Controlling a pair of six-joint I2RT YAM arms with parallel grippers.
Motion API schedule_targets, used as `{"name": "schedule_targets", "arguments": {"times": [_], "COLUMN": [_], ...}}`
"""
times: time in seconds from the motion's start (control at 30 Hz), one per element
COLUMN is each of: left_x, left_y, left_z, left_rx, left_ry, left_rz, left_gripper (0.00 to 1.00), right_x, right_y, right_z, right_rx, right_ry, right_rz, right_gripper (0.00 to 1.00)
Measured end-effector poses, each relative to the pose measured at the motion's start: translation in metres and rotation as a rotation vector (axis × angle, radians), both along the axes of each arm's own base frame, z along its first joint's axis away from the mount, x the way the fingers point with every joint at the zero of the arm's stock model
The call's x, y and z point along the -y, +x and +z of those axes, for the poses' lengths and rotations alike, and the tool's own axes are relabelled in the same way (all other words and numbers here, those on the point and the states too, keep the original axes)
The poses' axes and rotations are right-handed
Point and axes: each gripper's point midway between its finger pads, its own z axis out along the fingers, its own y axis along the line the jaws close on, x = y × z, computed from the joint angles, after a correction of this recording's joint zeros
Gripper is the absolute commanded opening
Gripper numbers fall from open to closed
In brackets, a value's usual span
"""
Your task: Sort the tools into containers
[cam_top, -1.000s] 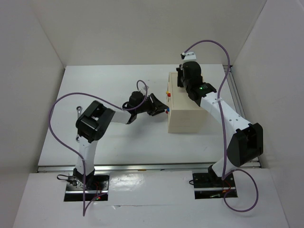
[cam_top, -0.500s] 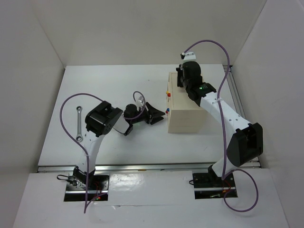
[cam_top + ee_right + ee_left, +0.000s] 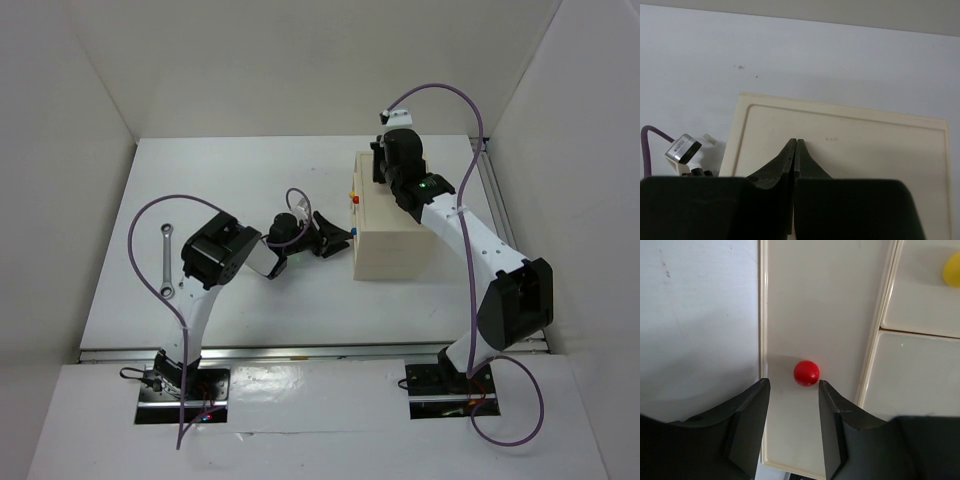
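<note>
Top external view: nearest us on the counter (image 3: 250, 180), a silver wrench (image 3: 164, 262) lies flat at the left, well apart from the beige box (image 3: 395, 245). Farther in, our left gripper (image 3: 338, 238) faces the box's front. Our left wrist view shows its fingers (image 3: 747, 415) apart, with a red knob (image 3: 806, 373) on a pale drawer front (image 3: 810, 305) just beyond the tips, ungripped. A yellow knob (image 3: 952, 269) sits on a neighbouring front. Farthest, our right gripper (image 3: 796, 142) has its fingers pressed together over the box's top, holding nothing.
</note>
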Motion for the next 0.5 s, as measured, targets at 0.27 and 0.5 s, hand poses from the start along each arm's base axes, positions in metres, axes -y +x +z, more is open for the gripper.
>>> {"name": "schedule_targets", "arguments": {"times": [0.27, 0.5], "left_x": [0.002, 0.003], "left_y": [0.011, 0.022], "left_z": [0.002, 0.000], "left_rx": [0.014, 0.010], "left_ry": [0.012, -0.005], "left_rz": [0.020, 0.034], "left_gripper": [0.51, 0.50], "right_x": [0.000, 0.000], "right_y": [0.000, 0.000], "right_z": [0.000, 0.000], "right_rx": [0.000, -0.001], "right_ry": [0.000, -0.001], "right_rz": [0.000, 0.000], "right_gripper": [0.00, 0.00]}}
